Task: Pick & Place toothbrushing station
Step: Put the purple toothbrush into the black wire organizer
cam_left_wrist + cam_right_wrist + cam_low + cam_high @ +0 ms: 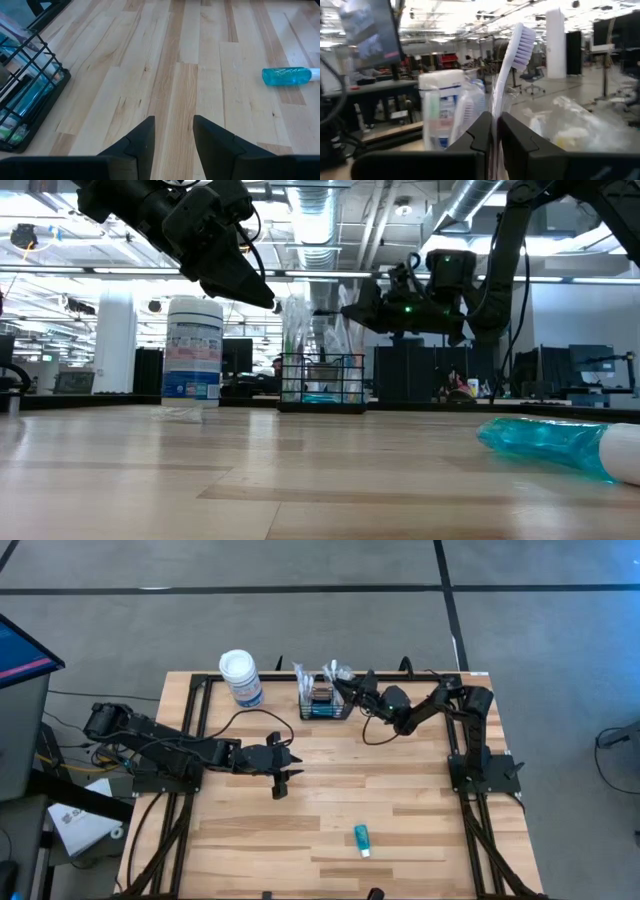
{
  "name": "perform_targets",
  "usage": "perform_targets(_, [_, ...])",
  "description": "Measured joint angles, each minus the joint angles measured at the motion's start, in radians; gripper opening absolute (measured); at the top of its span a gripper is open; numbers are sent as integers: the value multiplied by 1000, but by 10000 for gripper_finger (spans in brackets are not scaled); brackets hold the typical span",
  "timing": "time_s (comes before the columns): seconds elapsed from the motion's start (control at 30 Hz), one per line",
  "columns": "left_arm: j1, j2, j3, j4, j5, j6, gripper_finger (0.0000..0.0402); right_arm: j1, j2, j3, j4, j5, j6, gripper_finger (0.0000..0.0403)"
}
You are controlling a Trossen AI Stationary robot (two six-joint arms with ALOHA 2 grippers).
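Toothpaste tube point(560, 445) foremost; basket point(325, 703) under right gripper point(343, 687).

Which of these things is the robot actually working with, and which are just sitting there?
In the job:
wire basket
toothbrush, pinched in the right gripper

Just lying about:
white-lidded canister
teal tube
left gripper, open over bare table
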State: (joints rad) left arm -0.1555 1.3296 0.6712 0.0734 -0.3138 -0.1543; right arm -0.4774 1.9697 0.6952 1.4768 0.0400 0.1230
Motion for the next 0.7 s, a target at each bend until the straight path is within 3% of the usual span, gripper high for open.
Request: perform_targets(0.7, [0, 0, 0, 2, 1, 0, 127, 27, 0, 0, -93, 40, 9, 43])
